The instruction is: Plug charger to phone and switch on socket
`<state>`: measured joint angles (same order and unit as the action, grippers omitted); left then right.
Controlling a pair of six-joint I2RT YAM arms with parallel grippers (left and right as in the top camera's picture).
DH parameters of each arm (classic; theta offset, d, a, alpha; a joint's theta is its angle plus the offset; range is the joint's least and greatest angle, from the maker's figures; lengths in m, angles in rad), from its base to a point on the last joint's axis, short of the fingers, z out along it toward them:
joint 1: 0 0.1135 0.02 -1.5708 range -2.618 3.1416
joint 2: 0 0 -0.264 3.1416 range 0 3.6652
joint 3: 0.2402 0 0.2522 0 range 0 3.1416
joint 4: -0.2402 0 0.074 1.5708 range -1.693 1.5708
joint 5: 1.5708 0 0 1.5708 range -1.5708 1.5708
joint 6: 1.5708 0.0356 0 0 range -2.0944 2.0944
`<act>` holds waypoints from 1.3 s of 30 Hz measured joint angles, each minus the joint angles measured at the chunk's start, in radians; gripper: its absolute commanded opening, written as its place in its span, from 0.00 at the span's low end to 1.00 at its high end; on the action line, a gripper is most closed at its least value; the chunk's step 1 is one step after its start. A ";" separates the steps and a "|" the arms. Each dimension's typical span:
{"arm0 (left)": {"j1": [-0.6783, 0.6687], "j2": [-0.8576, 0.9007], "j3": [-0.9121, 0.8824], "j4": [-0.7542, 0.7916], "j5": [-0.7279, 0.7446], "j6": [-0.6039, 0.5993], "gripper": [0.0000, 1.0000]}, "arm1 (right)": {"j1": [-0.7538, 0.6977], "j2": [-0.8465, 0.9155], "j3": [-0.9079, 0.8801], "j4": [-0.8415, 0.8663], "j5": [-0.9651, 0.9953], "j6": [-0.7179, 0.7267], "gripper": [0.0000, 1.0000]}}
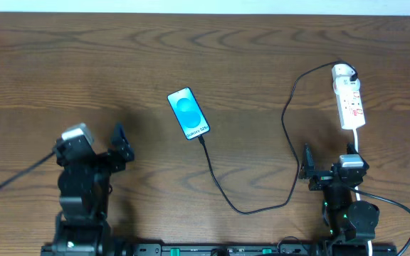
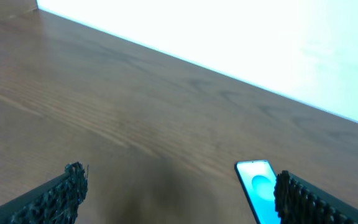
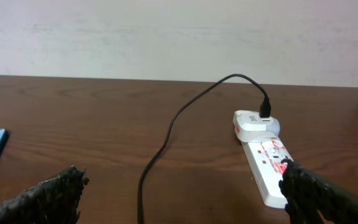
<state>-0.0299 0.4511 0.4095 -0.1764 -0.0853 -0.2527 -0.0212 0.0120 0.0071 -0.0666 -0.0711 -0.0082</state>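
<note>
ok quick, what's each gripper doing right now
left gripper: open, holding nothing
right gripper: open, holding nothing

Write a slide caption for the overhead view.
Charger cable loops from socket to the phone's lower end; left arm and right arm sit at the near edge.

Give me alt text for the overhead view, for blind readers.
A phone with a blue screen lies centrally, a charger cable looping from its near end to the far end of a white power strip at right. The left arm and right arm sit at the bottom.
</note>
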 measured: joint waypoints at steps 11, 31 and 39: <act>0.000 -0.275 -0.323 0.151 0.000 0.081 0.98 | 0.000 0.000 0.000 0.000 0.000 0.000 0.99; 0.002 -0.440 -0.386 0.153 -0.004 0.179 0.98 | 0.000 0.000 0.000 0.000 0.000 0.000 0.99; 0.002 -0.440 -0.386 0.153 -0.004 0.183 0.98 | 0.000 0.000 0.000 0.000 0.000 0.000 0.99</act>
<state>-0.0280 0.0109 0.0231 -0.0238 -0.0891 -0.0700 -0.0212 0.0120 0.0071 -0.0666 -0.0708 -0.0082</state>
